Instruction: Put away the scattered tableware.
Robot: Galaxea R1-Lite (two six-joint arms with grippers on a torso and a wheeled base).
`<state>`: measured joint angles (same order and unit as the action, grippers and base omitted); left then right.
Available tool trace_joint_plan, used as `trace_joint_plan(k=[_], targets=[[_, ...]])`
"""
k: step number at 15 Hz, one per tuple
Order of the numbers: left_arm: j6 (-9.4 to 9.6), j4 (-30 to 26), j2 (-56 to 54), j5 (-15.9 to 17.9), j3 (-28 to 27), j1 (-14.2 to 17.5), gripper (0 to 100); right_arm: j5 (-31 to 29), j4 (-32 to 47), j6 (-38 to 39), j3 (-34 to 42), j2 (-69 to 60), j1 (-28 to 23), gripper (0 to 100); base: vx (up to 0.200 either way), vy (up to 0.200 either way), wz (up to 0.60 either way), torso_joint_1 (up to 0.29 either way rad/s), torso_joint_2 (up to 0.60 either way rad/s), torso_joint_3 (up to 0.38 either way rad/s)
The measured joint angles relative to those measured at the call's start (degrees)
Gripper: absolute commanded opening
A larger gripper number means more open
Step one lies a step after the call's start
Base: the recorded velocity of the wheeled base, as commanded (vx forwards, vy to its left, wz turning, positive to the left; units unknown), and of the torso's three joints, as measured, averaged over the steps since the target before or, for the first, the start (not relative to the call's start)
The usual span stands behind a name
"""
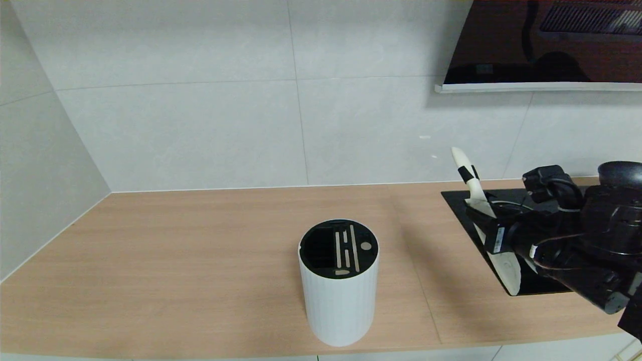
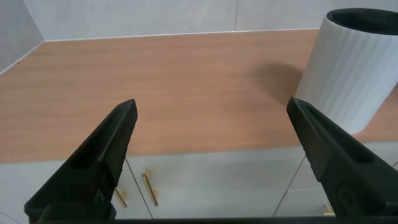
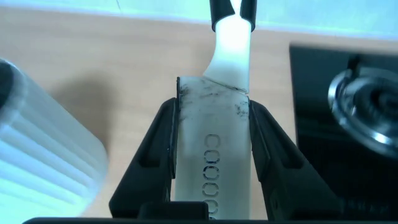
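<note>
Your right pincer (image 3: 211,149) is clenched on the white ceramic knife (image 3: 231,37). Square the blade beneath it over a narrow slot in the white ribbed cylindrical holder (image 1: 341,301) to its left.

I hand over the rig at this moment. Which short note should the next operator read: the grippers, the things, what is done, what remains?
Grippers: the left gripper is open and empty, at the front edge of the counter beside the holder. The right gripper is shut on the knife, gripping the blade near the handle.
Things: the knife hangs over the left edge of the cooktop, handle toward the wall. The holder stands upright mid-counter; nothing sticks out of it.
Done: the knife is in the grip.
Left: carry it to the holder and slide it into a slot.
</note>
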<state>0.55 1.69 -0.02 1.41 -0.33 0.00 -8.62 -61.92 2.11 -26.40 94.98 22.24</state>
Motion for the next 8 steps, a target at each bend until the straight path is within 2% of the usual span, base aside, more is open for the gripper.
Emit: trace_joint_plan(k=[2, 5, 8], targets=[[-0.12, 0.1, 0.0, 1.0, -2.5, 0.0, 100, 0.0, 2.1, 0.0, 0.0, -1.7, 1.0, 0, 0.0, 0.0, 0.0, 0.0, 0.0, 0.0], [-0.2, -5.5, 1.4, 4.3, -8.5, -0.2, 100, 0.0, 5.3, 0.0, 0.1, -4.5, 2.9, 0, 0.0, 0.0, 0.0, 0.0, 0.0, 0.0], [-0.26, -7.5, 10.0, 7.5, -15.8, -0.3, 100, 0.1, 12.9, 0.1, -1.0, -8.5, 3.9, 0, 0.0, 0.0, 0.0, 0.0, 0.0, 0.0]])
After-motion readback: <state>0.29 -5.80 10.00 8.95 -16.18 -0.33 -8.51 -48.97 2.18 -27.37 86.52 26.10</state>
